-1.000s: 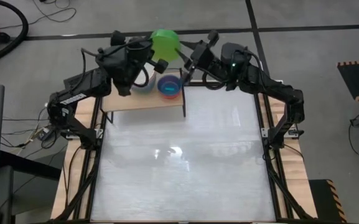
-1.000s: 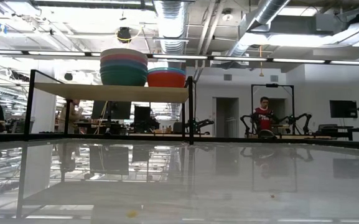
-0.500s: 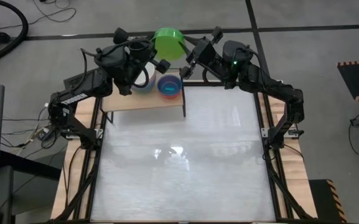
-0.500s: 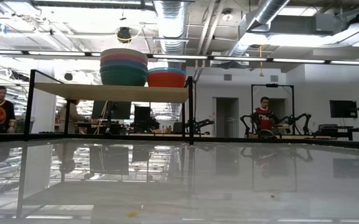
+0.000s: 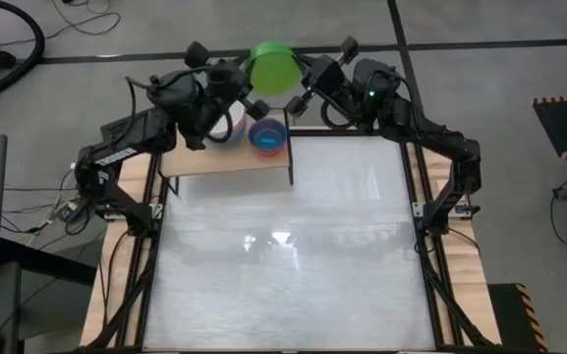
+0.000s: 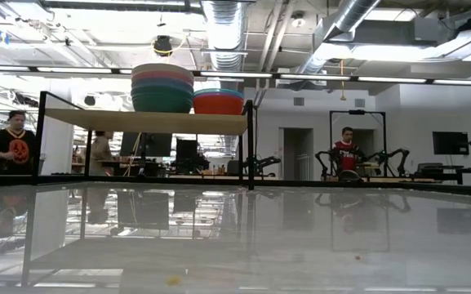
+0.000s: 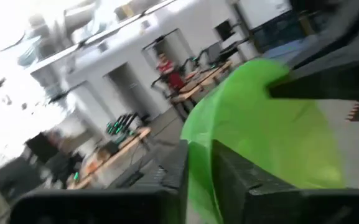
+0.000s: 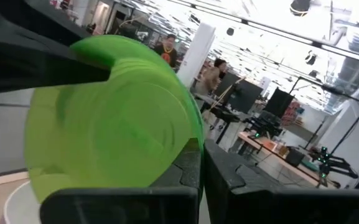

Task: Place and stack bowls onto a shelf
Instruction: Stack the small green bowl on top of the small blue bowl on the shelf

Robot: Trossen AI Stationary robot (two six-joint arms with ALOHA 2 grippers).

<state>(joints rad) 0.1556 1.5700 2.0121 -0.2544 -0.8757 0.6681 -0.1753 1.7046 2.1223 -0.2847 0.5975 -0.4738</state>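
Lime bowl held in air behind the shelf, gripped at opposite rims by left gripper and right gripper, both clamped on it. Since 1 s ago it has shifted slightly right and farther back. Shelf stacks unchanged.

The shelf stands at the table's far left corner, and everything nearer than it is open tabletop, free for a gripper to pass. On the shelf, a tall stack of bowls and, just beside it, a shorter stack crowd the board's right part. Just above and behind the shelf, the left gripper and right gripper both clamp the lime bowl, blocking approach from overhead there.
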